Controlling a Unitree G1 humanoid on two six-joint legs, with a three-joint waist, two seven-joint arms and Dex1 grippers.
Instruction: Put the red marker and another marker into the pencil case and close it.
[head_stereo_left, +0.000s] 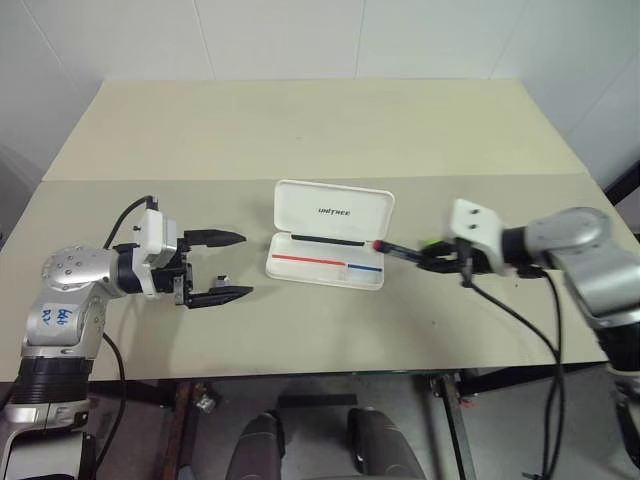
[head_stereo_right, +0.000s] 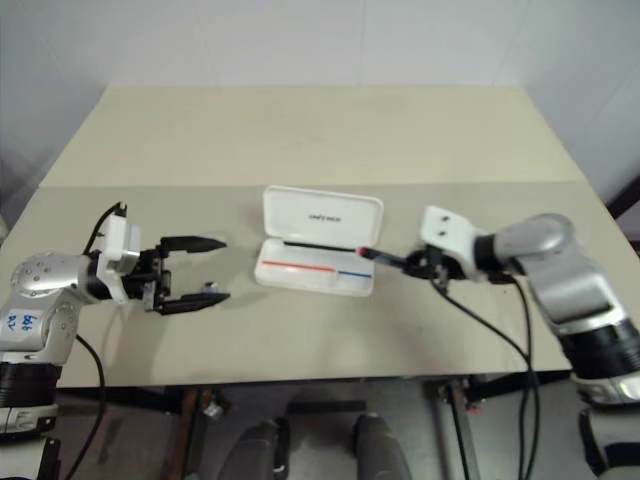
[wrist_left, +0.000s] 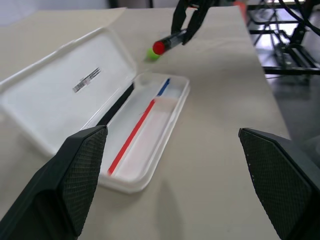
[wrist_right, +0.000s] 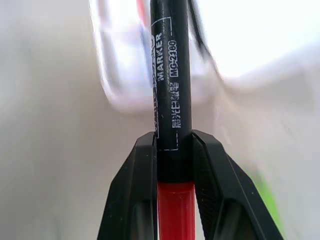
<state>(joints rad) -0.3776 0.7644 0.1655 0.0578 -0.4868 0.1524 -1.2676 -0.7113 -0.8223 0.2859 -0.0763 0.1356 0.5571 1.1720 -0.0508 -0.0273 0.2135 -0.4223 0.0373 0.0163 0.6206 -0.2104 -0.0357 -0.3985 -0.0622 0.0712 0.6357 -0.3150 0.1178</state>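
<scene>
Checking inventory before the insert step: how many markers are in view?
2: the red marker is clamped in the right gripper beside the pencil case; the green-capped marker lies on the table below it.

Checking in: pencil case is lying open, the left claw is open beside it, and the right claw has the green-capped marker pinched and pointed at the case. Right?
Not quite: the right claw is pinching the red marker, not the green-capped one; the right wrist view shows its black barrel between the fingers. The green-capped marker lies on the table. The pencil case is open, and the left claw is open beside it.

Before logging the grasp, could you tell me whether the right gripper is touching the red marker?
Touching: the right wrist view shows the right gripper clamping the red marker.
</scene>
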